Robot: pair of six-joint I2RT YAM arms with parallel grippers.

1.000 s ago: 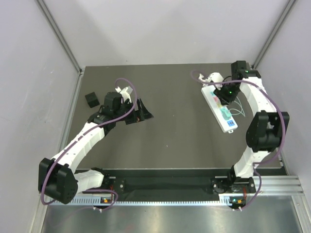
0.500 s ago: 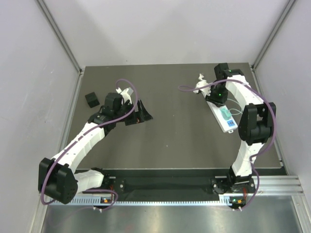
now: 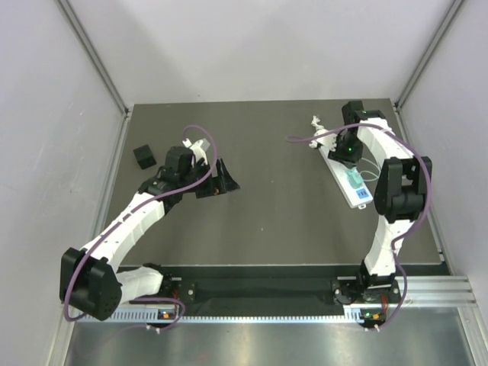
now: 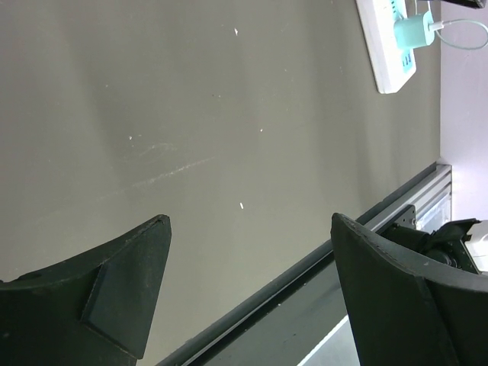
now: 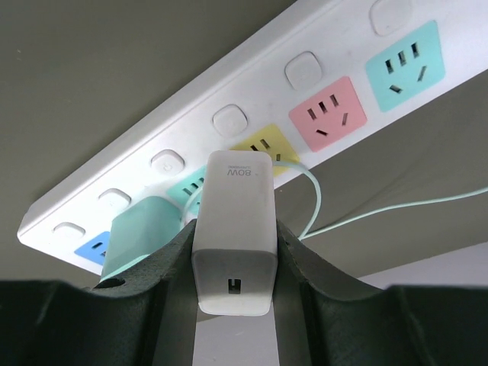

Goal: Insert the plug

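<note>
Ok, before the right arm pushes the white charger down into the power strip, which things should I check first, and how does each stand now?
1. Grip: the right gripper is shut on the white charger: ok.
2. Free socket: the pink socket on the power strip is empty: ok.
3. Alignment: the charger's prongs are hidden, and it covers part of the yellow socket: cannot tell.
4. Clearance: the teal plug sits close beside the charger, and its teal cable loops near it: probably not ok.
5. Other arm: the left gripper is open over the table, away from the strip: ok.
</note>
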